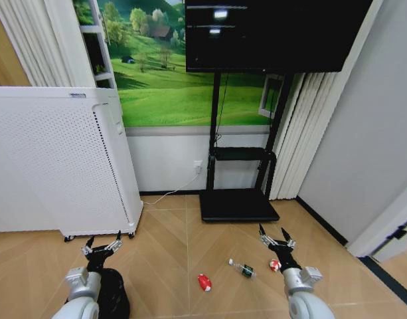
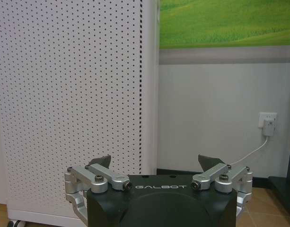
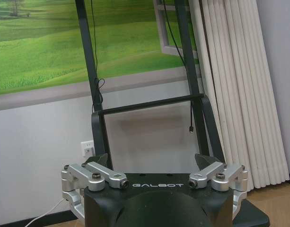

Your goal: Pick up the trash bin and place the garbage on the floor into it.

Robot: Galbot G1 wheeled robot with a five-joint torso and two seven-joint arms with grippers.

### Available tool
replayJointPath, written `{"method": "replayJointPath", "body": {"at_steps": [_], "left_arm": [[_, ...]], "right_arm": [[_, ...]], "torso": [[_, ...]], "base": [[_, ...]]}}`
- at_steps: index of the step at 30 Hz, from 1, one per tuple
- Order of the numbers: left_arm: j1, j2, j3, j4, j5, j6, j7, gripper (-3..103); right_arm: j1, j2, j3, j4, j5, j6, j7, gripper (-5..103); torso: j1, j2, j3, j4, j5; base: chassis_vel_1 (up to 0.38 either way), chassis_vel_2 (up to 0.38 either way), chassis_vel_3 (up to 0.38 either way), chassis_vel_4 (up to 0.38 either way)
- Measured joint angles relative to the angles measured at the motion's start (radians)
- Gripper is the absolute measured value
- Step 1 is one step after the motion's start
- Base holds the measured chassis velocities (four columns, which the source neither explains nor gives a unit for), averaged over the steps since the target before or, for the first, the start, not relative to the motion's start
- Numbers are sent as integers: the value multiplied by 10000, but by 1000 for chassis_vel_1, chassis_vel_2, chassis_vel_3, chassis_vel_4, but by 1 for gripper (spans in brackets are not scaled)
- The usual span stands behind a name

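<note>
The black trash bin [image 1: 112, 296] stands on the wood floor at the lower left, partly hidden behind my left arm. My left gripper [image 1: 102, 243] hangs open just above and beyond it, and in the left wrist view the left gripper [image 2: 156, 163] points at the white perforated cabinet. The garbage lies on the floor: a red piece [image 1: 204, 282], a clear bottle with a green label [image 1: 244, 268] and a red-and-white piece [image 1: 274, 265]. My right gripper [image 1: 275, 234] is open over the red-and-white piece; the right gripper [image 3: 152, 161] holds nothing in its wrist view.
A white perforated cabinet [image 1: 57, 159] on casters stands at the left. A black TV stand [image 1: 238, 203] with a flat base sits against the far wall. White curtains [image 1: 299, 133] and a grey wall close the right side. A cable runs to a wall socket [image 1: 198, 166].
</note>
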Motion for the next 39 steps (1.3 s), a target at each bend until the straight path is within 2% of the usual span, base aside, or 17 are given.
{"method": "replayJointPath", "body": {"at_steps": [6,11,13,16,17,18,19,21,25,26,27,28,29,30,31,35,39], "left_arm": [[-12,20,3,72,-44,-86,8,100],[36,158,-77,53,329,-25,18,100],[324,547,-212,-199,436,282,-146,100],[575,808,-262,-332,434,422,-355,100],[878,1046,-340,-459,398,567,-622,100],[1606,1425,-611,-673,213,877,-1227,100],[1606,1425,-611,-673,213,877,-1227,100],[2649,1737,-1210,-732,127,1138,-1582,100],[3298,1955,-1753,-534,25,1189,-1590,100],[3581,2086,-2128,-277,-104,1184,-1415,100],[3735,2236,-2493,131,-314,979,-935,100],[3735,2236,-2493,131,-314,979,-935,100],[3751,2365,-2662,519,-437,675,-439,100],[3751,2365,-2662,519,-437,675,-439,100],[3587,2477,-2701,1058,-512,297,17,100],[3009,2556,-2228,1924,-1195,184,561,100],[2754,2477,-1900,2239,-1337,292,715,100]], "right_arm": [[21,6,-20,-52,26,37,-30,100],[46,5,-28,-115,18,41,-39,100],[47,-68,-10,-107,35,31,-29,100],[59,-95,11,-88,55,2,-26,100],[80,-116,26,-56,103,-32,-15,100],[117,-151,45,28,249,-112,20,100],[117,-151,45,28,249,-112,20,100],[138,-207,56,38,352,-117,36,100],[148,-266,60,-18,418,-65,39,100],[163,-308,68,-73,451,-14,40,100],[185,-349,72,-121,520,26,40,100],[185,-349,72,-121,520,26,40,100],[201,-383,73,-172,571,66,39,100],[201,-383,73,-172,571,66,39,100],[229,-417,67,-247,598,125,38,100],[284,-450,17,-310,639,160,32,100],[294,-449,6,-310,643,160,32,100]], "torso": [[-37,-156,-119,0,0],[-38,-168,-130,0,-1],[-37,-160,-125,-1,0],[-35,-154,-121,-4,0],[-34,-148,-118,-3,-1],[-31,-137,-111,1,0],[-31,-137,-111,1,0],[-26,-123,-102,5,0],[-23,-114,-96,3,-1],[-22,-108,-92,3,1],[-20,-103,-88,3,0],[-20,-103,-88,3,0],[-19,-99,-84,2,-1],[-19,-99,-84,2,-1],[-16,-95,-81,0,0],[-12,-87,-74,-3,-3],[-11,-81,-70,-2,-3]], "base": [[0,0,0,0],[0,0,0,0],[0,0,0,0],[0,0,0,0],[0,0,0,0],[0,0,0,0],[0,0,0,0],[0,0,0,0],[0,0,0,0],[0,0,0,0],[0,0,0,0],[0,0,0,0],[0,0,0,0],[0,0,0,0],[0,0,0,0],[0,0,0,0],[0,0,0,0]]}}
